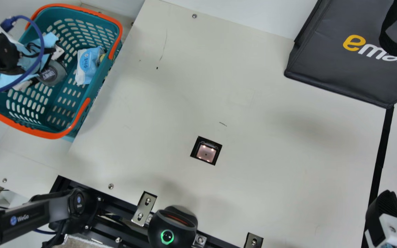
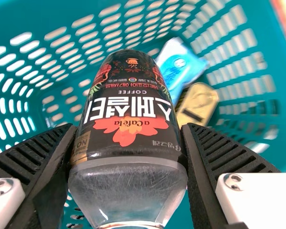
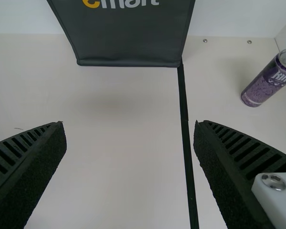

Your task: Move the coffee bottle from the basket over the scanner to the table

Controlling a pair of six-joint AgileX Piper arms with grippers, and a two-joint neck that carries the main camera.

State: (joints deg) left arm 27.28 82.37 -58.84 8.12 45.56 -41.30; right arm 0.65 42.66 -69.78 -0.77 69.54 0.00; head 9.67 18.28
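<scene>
At the main view's upper left, my left gripper (image 1: 44, 68) is inside the teal basket (image 1: 52, 134), partly covered by its own blue wrapping and a cable. A grey rounded part of the coffee bottle (image 1: 54, 73) shows beside it. In the left wrist view the coffee bottle (image 2: 130, 117) is clasped between both ribbed fingers of my left gripper (image 2: 127, 148), label upside down. The square scanner window (image 1: 206, 153) is lit in the table. My right gripper (image 1: 384, 206) is at the main view's lower right; in the right wrist view, my right gripper (image 3: 130, 143) stands wide open and holds nothing.
A white-blue wipes pack (image 1: 87, 65) lies in the basket, near a tan item (image 2: 198, 102). A dark bag (image 1: 329, 69) stands at the far right and a purple can (image 3: 269, 78) beyond the black strip (image 3: 185, 124). A round black device (image 1: 172, 225) sits at the near edge.
</scene>
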